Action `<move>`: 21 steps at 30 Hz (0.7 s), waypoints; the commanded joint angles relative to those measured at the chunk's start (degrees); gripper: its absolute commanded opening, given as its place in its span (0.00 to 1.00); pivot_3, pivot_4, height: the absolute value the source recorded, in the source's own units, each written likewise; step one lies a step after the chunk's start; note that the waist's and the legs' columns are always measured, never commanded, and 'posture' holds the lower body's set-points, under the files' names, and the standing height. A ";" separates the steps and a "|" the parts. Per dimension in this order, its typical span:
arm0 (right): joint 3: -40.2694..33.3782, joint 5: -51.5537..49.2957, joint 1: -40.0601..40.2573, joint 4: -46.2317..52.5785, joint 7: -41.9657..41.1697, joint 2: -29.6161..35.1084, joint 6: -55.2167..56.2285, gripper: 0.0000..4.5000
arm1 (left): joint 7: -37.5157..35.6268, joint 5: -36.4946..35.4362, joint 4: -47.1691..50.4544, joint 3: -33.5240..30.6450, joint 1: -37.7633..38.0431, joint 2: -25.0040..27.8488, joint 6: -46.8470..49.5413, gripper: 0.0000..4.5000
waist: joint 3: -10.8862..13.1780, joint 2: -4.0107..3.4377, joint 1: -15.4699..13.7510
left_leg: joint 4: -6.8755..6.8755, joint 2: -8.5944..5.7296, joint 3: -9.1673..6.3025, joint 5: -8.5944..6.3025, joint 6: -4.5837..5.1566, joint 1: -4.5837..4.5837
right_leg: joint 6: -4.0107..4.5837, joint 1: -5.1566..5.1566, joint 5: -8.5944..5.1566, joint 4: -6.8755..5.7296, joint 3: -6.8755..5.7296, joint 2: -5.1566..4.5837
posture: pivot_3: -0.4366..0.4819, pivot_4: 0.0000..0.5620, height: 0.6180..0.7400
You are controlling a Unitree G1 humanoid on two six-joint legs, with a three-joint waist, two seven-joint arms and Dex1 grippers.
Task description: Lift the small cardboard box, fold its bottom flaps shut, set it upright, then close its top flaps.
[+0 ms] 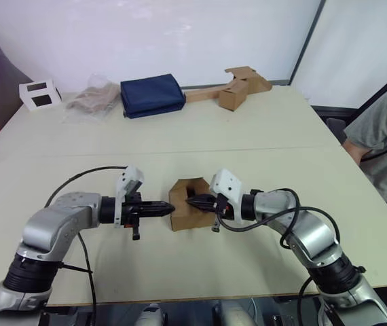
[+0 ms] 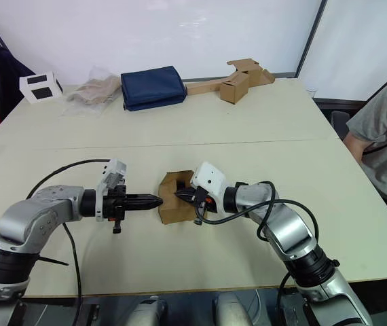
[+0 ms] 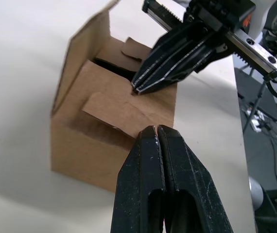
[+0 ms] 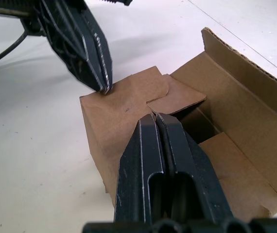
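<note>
Brown corrugated cardboard box [image 1: 190, 205], small, unprinted: stands on the desk at lower centre of the head views, between the two arms, its upper end partly open.

Top flaps [image 4: 154, 92]: two short notched panels folded down over the opening and overlapping; one long flap upright at the far side; a dark gap open beneath.

Left pincer [image 1: 169, 209]: black, clenched with nothing between its fingers, tip at the box's left edge, pressing on or just beside a folded flap.

Right pincer [image 1: 189, 200]: black, likewise clenched and empty, tip over the folded panels from the right.

Risks, as judged:
- Box is light and unheld; a sideways push from either tip would slide or tip it across the smooth desk.
- Folded panels look springy; if a tip lifts off, they may pop back up.
- Upright flap brought down out of order could jam against the notched panels or crease.
- Pincer tips lie close together over the opening; converging moves could make them collide.

Surface: pale cream desk [image 1: 261, 136], smooth, with a seam across the middle.

Room, upper part of frame: small white box with dark windows [image 1: 39, 94], crumpled clear bag [image 1: 90, 100], navy fabric pouch [image 1: 151, 95], strip of joined brown cardboard pieces [image 1: 231, 87], white wall behind. Seated person in grey shirt [image 1: 383, 146] at right edge.
</note>
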State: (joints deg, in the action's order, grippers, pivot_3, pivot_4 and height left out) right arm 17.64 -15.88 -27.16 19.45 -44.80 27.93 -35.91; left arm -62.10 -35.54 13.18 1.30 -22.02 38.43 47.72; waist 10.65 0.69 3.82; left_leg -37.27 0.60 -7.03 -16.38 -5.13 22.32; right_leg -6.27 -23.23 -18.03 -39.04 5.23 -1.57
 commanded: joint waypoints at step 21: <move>-3.12 -0.47 -8.47 -6.57 6.13 1.14 -1.40 0.00 | 0.15 1.74 -2.29 3.61 -0.78 -1.23 -4.56 0.00 | -0.01 0.00 -0.94 | -0.01 -0.01 0.05 0.00 0.00 -0.04 | 0.00 0.03 0.00 0.01 0.00 -0.01 | 0.48 0.27 1.00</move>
State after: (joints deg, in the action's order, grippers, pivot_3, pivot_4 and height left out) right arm 13.47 -18.76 -35.68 13.39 -38.68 28.84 -39.42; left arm -62.30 -34.31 10.89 4.25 -22.71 37.20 43.39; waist 10.65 0.69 2.87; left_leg -37.27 0.60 -6.98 -16.37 -5.13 22.31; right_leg -6.27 -23.22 -18.03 -39.00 5.24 -1.58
